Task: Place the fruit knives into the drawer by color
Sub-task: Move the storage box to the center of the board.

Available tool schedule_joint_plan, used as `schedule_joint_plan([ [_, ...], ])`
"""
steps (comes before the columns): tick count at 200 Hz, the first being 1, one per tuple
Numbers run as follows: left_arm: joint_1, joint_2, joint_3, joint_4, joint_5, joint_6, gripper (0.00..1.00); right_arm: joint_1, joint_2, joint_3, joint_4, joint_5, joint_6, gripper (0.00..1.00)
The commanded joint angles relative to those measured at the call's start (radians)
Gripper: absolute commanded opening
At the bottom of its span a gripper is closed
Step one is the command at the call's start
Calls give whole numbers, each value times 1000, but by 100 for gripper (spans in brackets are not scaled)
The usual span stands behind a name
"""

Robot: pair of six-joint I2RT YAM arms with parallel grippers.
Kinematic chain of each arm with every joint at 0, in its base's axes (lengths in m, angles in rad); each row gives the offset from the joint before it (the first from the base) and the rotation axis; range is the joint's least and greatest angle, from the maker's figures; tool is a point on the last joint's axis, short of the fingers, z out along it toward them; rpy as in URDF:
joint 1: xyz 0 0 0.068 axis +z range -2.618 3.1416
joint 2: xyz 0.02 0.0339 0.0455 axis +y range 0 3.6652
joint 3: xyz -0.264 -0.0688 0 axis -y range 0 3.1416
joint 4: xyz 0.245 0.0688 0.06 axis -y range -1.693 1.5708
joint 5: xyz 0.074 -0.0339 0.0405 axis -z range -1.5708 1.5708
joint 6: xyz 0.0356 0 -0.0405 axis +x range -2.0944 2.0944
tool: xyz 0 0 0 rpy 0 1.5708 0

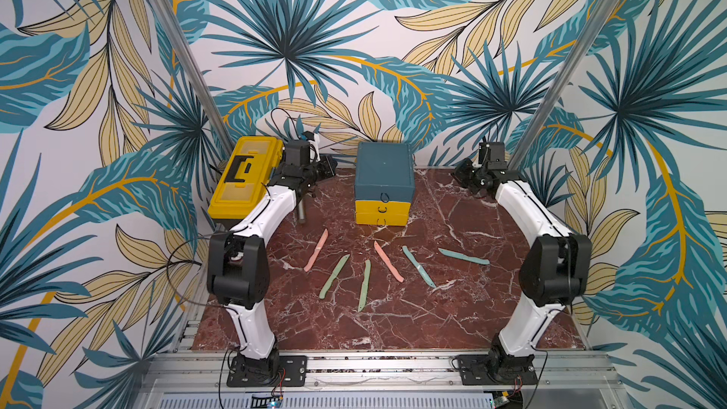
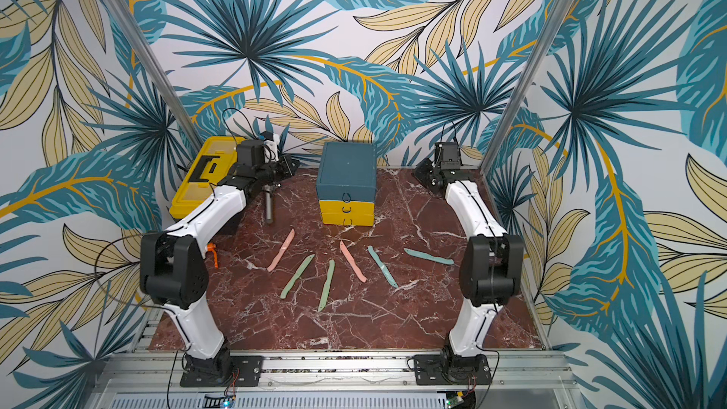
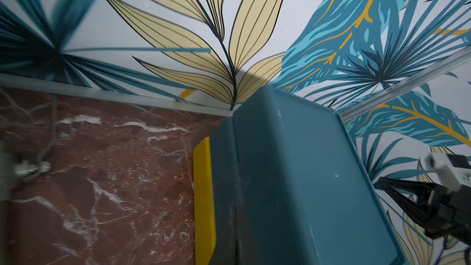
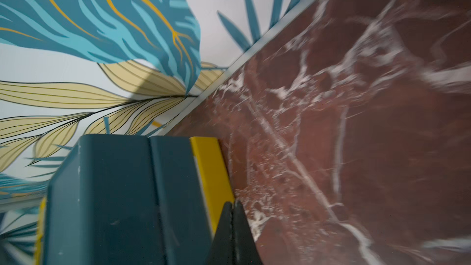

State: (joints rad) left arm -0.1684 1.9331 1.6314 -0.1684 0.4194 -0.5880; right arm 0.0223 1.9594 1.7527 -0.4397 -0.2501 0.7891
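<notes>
Six fruit knives lie fanned on the marble in front of the drawer (image 1: 383,175) (image 2: 346,175): pink (image 1: 316,250), green (image 1: 334,276), green (image 1: 364,286), pink (image 1: 388,261), teal-blue (image 1: 418,266) and teal-blue (image 1: 463,256). All three drawer fronts sit pushed in. My left gripper (image 1: 328,167) hangs at the back, left of the chest, and shows in its wrist view only as a dark blur over the chest's side (image 3: 293,174). My right gripper (image 4: 232,203) hangs at the back right with its jaws pressed together and empty, pointing at the chest's right side.
A yellow toolbox (image 1: 244,179) with a black handle stands at the back left, under my left forearm. A grey metal cylinder (image 1: 301,212) lies beside it. Patterned walls and slanted metal posts close in the table on three sides.
</notes>
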Motion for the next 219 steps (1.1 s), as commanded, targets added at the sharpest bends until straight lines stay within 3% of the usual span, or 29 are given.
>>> schedule_joint_plan([
  [1, -4, 74, 69, -112, 165, -117, 0, 35, 122, 130, -117, -246, 150, 0],
  [57, -21, 121, 46, -52, 276, -170, 0, 96, 272, 159, 159, -398, 370, 0],
  [143, -42, -21, -138, -34, 252, -104, 0, 267, 476, 438, 86, -484, 352, 0],
  [219, 87, -187, -300, 16, 217, -134, 0, 369, 619, 642, 60, -527, 381, 0],
])
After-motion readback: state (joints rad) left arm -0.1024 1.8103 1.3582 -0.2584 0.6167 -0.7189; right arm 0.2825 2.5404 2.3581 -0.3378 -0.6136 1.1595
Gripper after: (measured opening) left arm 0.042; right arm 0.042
